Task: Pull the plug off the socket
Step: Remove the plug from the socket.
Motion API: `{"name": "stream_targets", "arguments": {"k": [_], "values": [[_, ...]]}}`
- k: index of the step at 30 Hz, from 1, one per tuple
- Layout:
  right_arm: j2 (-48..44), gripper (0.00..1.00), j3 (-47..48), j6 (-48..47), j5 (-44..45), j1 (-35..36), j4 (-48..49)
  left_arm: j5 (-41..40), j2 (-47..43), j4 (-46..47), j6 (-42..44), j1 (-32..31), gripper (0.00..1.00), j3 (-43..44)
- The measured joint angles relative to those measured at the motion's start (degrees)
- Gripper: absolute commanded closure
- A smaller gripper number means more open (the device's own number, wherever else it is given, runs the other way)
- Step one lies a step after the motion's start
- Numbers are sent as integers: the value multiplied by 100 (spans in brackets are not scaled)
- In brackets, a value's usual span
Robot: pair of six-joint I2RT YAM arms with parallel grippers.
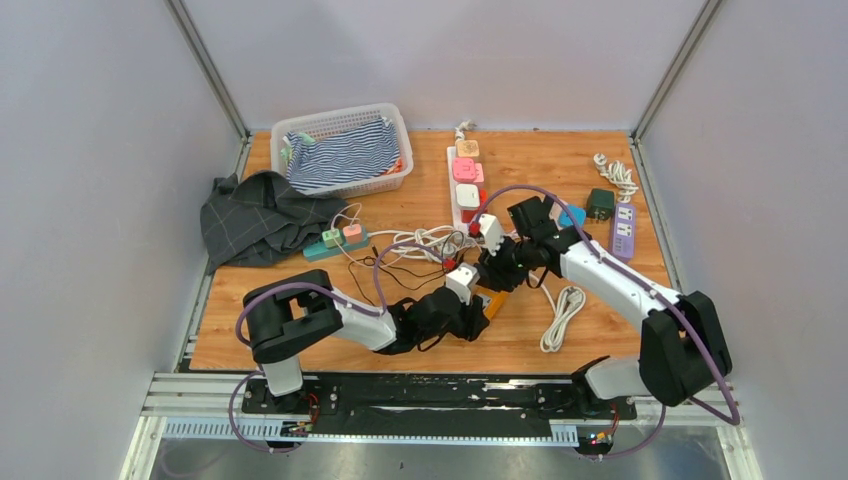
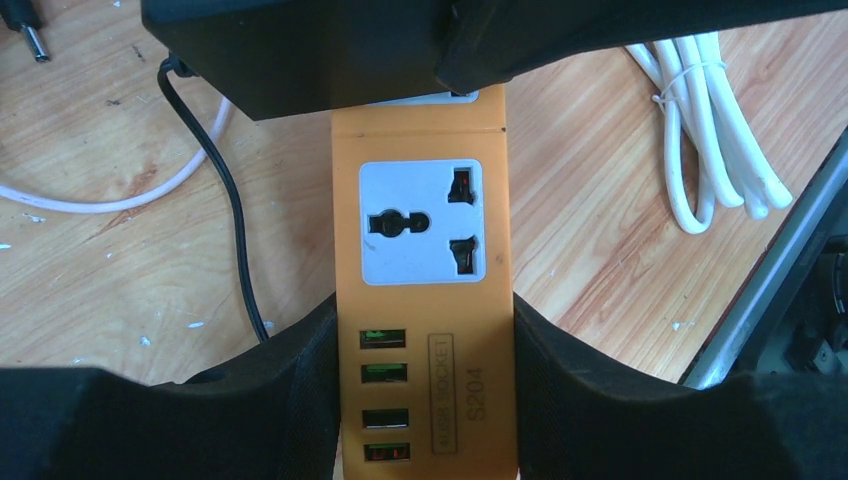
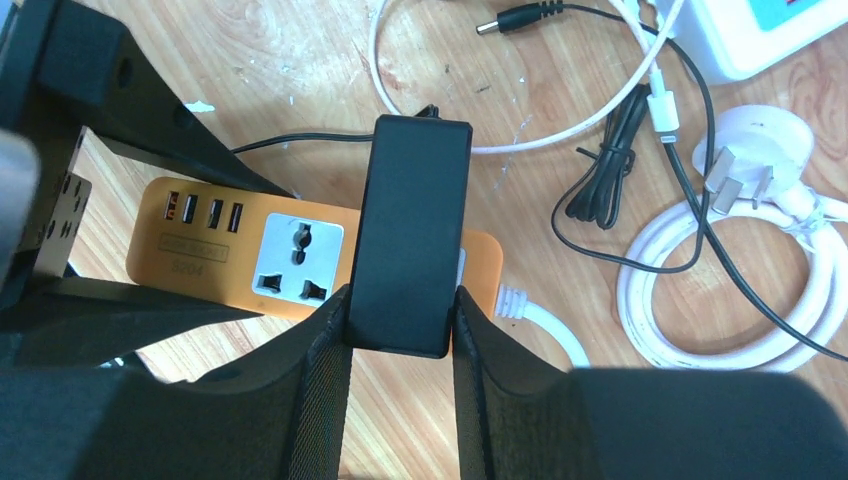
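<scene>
The wooden table (image 1: 520, 340) fills the overhead view, with both arms bent inward so that their tips meet near its middle. From up there the orange power strip (image 1: 492, 303) is only a sliver between them.

The wrist cameras give the detail. The left gripper (image 2: 425, 330) is clamped on the strip (image 2: 425, 305), one black finger (image 2: 300, 370) pressed against each long side at the end with the four USB ports (image 2: 385, 395). One universal socket face (image 2: 420, 222) lies bare, a thing the overhead camera cannot resolve.

The right wrist view shows what the left one crops. The black plug (image 3: 410, 240), a boxy adapter, sits across the strip (image 3: 230, 262) over the socket nearest its white lead, and the right gripper (image 3: 400, 310) pinches it on both flanks. Whether its pins are fully seated or partly lifted cannot be told.

A coiled white cable (image 3: 730, 300) lies just beside the strip.
</scene>
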Motion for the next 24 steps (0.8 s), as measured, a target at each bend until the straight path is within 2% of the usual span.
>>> {"name": "stream_targets", "arguments": {"k": [8, 14, 21, 24], "values": [[55, 100, 140, -219, -708, -256, -195, -33, -13, -26, 31, 11, 100, 0], [-184, 100, -157, 323, -184, -208, 138, 2, -24, -55, 118, -4, 100, 0], [129, 100, 46, 221, -962, -476, 22, -4, -26, -92, 70, 7, 100, 13], [-68, 100, -83, 306, -479, -262, 177, -2, -26, -101, 79, 7, 100, 17]]}}
